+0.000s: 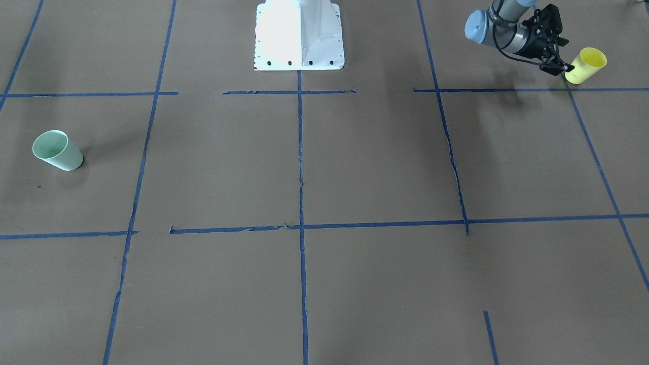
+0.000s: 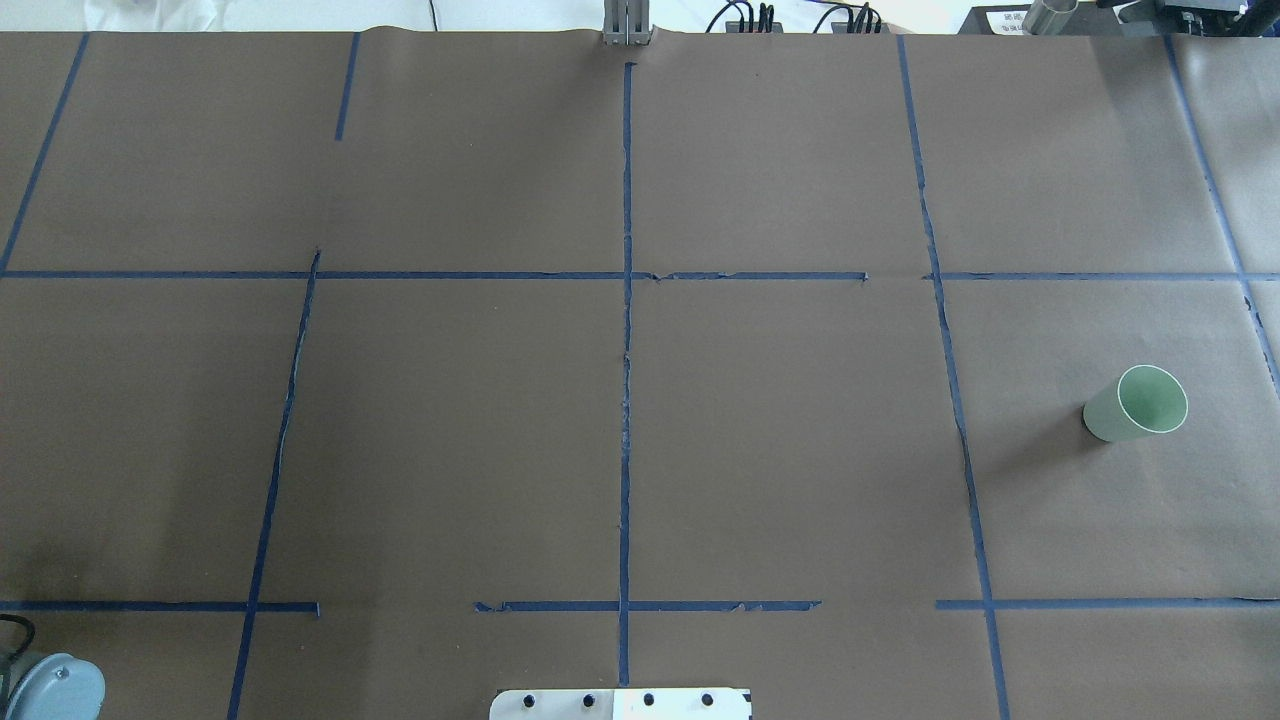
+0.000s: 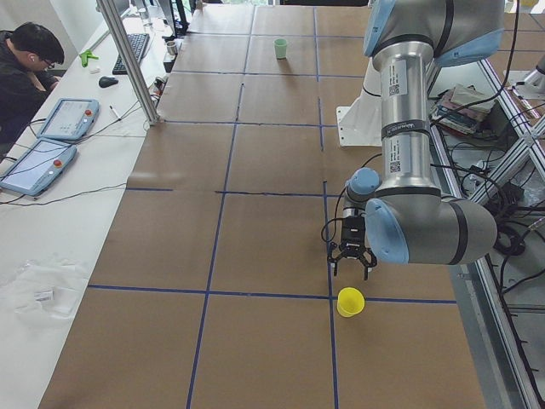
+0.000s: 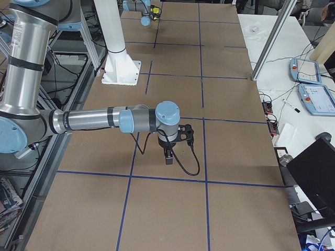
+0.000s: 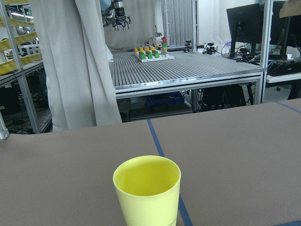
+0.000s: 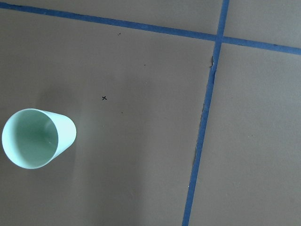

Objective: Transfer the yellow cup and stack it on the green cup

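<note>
Yellow cup (image 5: 147, 193) stands on blue tape line (image 5: 155, 134) just beside left gripper (image 1: 557, 68), apparently spread; cannot tell for right gripper (image 4: 168, 158).

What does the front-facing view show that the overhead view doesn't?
Only the front-facing view shows the yellow cup, standing upright, and the left gripper close beside it. Only the overhead view shows cables past the far table edge and one grey-blue arm joint in its lower left corner. Both show the green cup, upright and alone at its end, the blue tape grid and the white base plate. Neither shows the right gripper.
</note>
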`<action>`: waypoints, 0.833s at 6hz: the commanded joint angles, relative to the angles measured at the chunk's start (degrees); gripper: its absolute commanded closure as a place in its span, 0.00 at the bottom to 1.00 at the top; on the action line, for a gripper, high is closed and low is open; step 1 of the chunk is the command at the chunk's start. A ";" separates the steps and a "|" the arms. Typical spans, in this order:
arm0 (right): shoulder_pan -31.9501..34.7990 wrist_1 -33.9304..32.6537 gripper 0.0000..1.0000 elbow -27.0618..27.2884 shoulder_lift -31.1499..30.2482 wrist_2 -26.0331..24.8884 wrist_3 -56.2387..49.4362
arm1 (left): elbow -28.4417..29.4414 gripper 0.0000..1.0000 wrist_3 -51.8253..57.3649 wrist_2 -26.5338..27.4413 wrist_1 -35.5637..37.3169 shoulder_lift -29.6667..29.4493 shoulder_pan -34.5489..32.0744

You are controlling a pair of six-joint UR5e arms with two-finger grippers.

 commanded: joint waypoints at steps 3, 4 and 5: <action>0.00 0.00 0.00 0.40 0.00 0.00 0.00 | 9.06 0.00 0.14 0.34 -5.44 -0.08 0.01; 0.00 -0.09 0.00 0.40 0.00 0.00 0.00 | 10.30 0.00 0.23 0.51 -5.79 -0.08 0.01; 0.00 -0.09 0.00 0.40 0.00 0.00 0.00 | 12.14 0.00 0.23 0.60 -6.67 -0.17 0.01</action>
